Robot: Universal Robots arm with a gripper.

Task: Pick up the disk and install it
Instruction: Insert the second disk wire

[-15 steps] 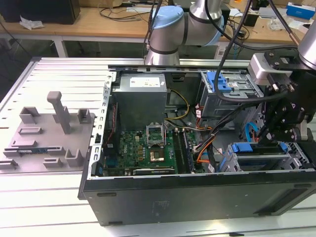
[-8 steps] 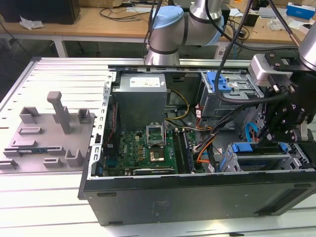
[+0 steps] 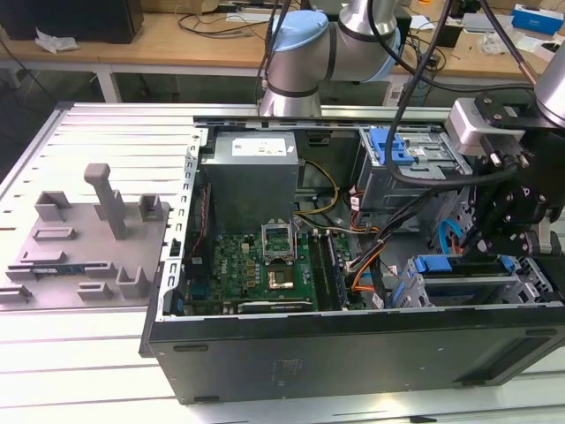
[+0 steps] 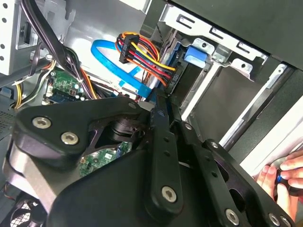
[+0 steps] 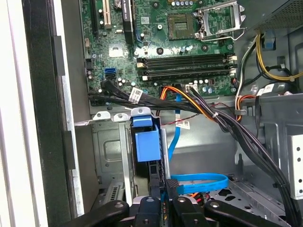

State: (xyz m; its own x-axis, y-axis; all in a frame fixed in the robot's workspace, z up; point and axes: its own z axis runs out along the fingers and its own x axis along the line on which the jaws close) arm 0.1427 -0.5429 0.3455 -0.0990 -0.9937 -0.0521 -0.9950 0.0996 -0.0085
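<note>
The open computer case (image 3: 353, 353) lies on its side on the work table, motherboard (image 3: 256, 265) exposed. At the exterior view's right, the gripper (image 3: 503, 231) hangs down into the drive cage (image 3: 468, 287) by the case's front wall. In the first wrist view its fingers (image 5: 161, 198) sit drawn together on the thin edge of the disk (image 5: 147, 144), whose blue bracket stands upright in the cage slot. Judging from this, pickup is done and the disk is partly seated; final seating and release seem left
</note>
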